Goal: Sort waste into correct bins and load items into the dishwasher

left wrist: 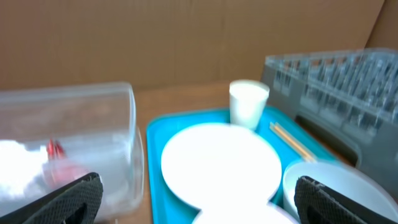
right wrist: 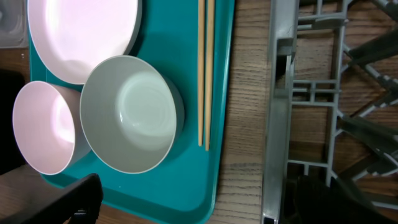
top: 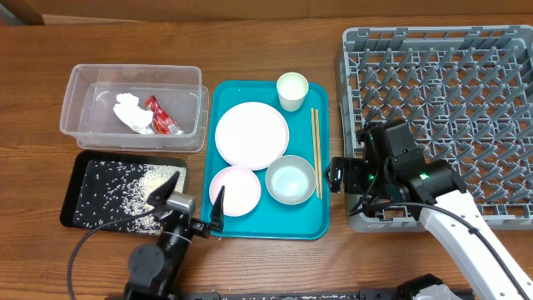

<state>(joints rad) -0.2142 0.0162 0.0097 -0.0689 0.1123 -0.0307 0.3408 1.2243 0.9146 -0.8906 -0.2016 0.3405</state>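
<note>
Lower left, the left end effector [top: 190,202] gapes wide and empty between the black tray [top: 70,200] of rice grains [top: 137,200] and the pink bowl [top: 235,190]. Right of the other bowl [top: 291,179], the right end effector [top: 336,177] is spread wide too. Farther up, tissue [top: 129,111] and sauce packet [top: 164,117] lie in the clear tub [top: 75,79]; the rack [top: 441,92] fills the upper right.

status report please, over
Left gripper open, right gripper open, both empty. Large plate, two bowls, cup, chopsticks all on teal tray. Dish rack looks empty. Nothing blocking.
</note>
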